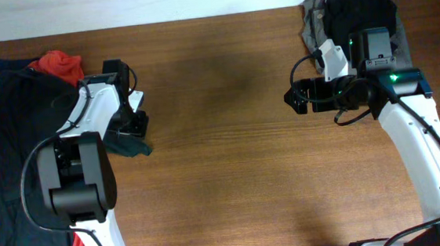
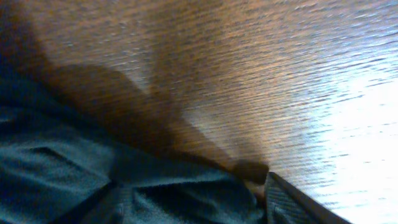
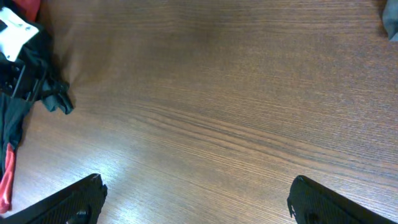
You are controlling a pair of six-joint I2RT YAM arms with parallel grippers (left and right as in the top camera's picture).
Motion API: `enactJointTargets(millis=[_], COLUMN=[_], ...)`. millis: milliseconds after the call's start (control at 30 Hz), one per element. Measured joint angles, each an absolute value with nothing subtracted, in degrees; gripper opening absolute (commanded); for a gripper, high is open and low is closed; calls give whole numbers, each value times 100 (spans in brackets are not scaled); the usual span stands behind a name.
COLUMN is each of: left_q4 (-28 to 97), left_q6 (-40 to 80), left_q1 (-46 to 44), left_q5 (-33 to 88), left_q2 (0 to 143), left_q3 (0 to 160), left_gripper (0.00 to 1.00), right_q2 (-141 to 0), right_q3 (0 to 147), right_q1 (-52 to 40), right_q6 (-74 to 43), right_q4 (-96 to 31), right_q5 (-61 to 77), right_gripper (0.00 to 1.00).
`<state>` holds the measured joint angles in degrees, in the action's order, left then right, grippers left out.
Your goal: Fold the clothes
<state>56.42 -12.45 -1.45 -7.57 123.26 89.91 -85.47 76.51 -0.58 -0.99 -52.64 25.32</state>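
Observation:
The clothes (image 1: 6, 155), a very dark T-shirt, lie crumpled along the table's left side. One corner (image 1: 133, 148) reaches out to the right, under my left gripper (image 1: 130, 132). The left wrist view is filled low down with the dark fabric (image 2: 93, 180), bunched in front of the jaws, and both fingertips show beside it. The jaws stand partly open. My right gripper (image 1: 295, 100) hovers over bare wood at the right, open and empty (image 3: 196, 202). From there the shirt corner (image 3: 59, 99) shows far off at the left.
A red T-shirt (image 1: 62, 65) lies under the dark one at the left edge. At the back right, behind the right arm, sits a grey folded garment (image 1: 314, 17) with a dark item (image 1: 360, 6) on it. Bare wooden table (image 1: 221, 138) lies between the arms.

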Motion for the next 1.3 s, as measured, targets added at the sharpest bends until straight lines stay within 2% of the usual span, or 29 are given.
enactJointTargets(millis=[100, 200, 233, 433, 733, 1000, 1133, 1300], left_q4=[5645, 5621, 5592, 5601, 5959, 5096, 4471, 4346], left_q6=[-1175, -1024, -937, -591, -270, 373, 764, 886], left_q1=[-145, -145, -145, -158, -655, -875, -941, -969], left_q5=[-757, -760, -768, -637, 519, 987, 1090, 1142], left_q2=[12374, 12401, 12409, 12473, 12621, 12621, 12621, 12621], left_q3=[9002, 9015, 9024, 9209, 11797, 13109, 13235, 13378], left_gripper=[39, 6, 1, 1, 1, 1, 1, 1], right_q2=[-8547, -8547, -8547, -8547, -8552, -8556, -8556, -8556], right_q3=[7651, 7651, 7651, 7651, 7653, 7658, 7662, 7631], right_q1=[-58, -58, -58, -58, -58, -58, -58, -154], right_q6=[-99, -102, -102, -113, -156, -154, -154, -156], right_q4=[-5266, -5269, -5266, -5269, -5358, -5555, -5717, -5686], right_q5=[2532, 2532, 2532, 2532, 2532, 2554, 2663, 2788], right_gripper=[99, 99, 99, 99, 99, 99, 99, 99])
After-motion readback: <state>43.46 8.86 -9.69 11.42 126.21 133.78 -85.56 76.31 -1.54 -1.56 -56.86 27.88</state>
